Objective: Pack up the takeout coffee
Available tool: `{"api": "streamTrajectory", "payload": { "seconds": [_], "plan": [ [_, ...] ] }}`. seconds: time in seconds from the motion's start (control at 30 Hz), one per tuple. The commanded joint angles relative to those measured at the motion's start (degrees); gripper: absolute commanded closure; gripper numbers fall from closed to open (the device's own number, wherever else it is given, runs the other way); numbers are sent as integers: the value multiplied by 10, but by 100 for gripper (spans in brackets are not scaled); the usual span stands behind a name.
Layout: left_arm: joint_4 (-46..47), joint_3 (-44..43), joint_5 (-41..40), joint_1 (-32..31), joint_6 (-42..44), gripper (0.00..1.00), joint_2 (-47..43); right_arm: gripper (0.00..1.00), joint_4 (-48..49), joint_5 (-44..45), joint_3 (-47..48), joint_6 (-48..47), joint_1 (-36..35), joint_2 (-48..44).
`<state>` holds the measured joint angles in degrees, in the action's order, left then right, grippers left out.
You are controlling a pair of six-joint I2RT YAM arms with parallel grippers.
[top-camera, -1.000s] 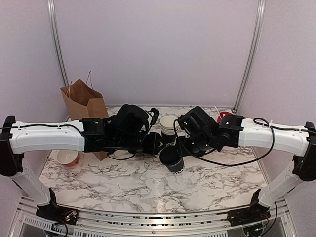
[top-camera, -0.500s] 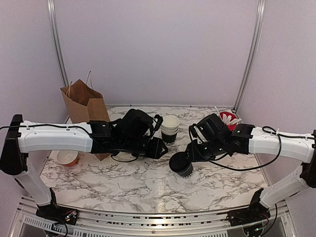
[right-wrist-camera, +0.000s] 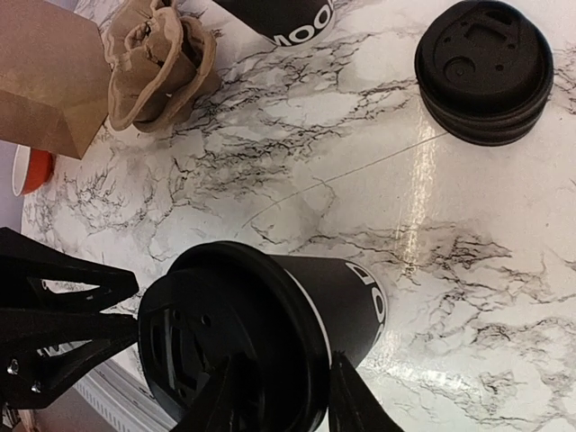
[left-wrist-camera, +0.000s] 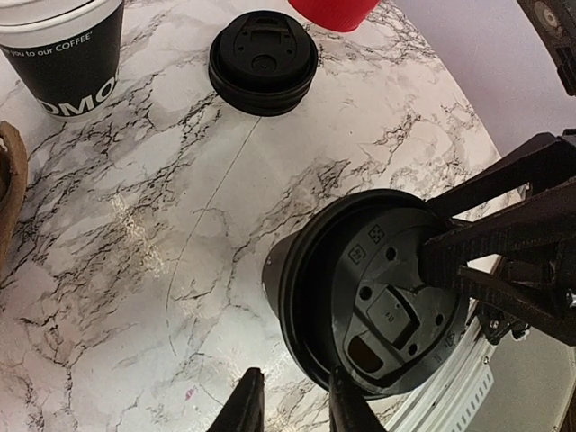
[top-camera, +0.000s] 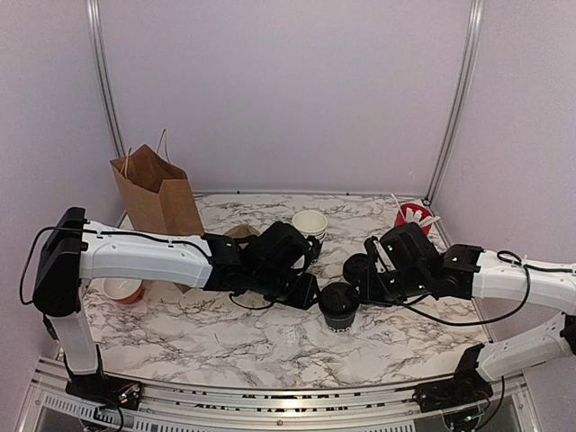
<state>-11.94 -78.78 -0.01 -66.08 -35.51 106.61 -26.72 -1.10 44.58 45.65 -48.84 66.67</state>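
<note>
My right tool (right-wrist-camera: 286, 378) is gripping the lidded takeout coffee cup (right-wrist-camera: 346, 292) at its rim, and the cup is standing on the marble surface (right-wrist-camera: 342, 171) near the stack of lids (right-wrist-camera: 484, 70). My left tool (left-wrist-camera: 295, 389) is hovering slightly parted beside the rim, clamping nothing.

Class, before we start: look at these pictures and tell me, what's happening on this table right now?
The robot's left claw and right claw are both at one small black paper cup with a black plastic lid, which stands on the marble table. They meet it from opposite sides at the lid's rim. The brown paper bag stands at the back left, so the cup is not packed yet.
</note>
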Motion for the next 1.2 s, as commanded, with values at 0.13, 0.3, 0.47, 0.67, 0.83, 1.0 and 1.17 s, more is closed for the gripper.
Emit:
{"api": "streamTrajectory", "payload": {
  "seconds": [0.13,0.3,0.47,0.67,0.83,1.0,1.17],
  "plan": [
    [3,-43,12,-6,4,75,26,68,2,4,12,14,2,-24],
    [2,-49,15,-7,4,75,29,46,-32,34,29,-2,3,-21],
    [0,-55,21,-10,4,75,35,41,-53,54,32,-1,3,-17],
    [-7,-67,26,-13,6,75,44,54,-6,29,-17,21,26,-47],
    [-12,-72,20,-13,10,74,36,70,68,-34,-75,48,68,-87],
    [-12,-72,23,-15,9,74,36,65,64,-34,-82,51,72,-84],
    [-12,-76,26,-19,11,74,43,48,23,8,-83,53,74,-87]
  ]
}}
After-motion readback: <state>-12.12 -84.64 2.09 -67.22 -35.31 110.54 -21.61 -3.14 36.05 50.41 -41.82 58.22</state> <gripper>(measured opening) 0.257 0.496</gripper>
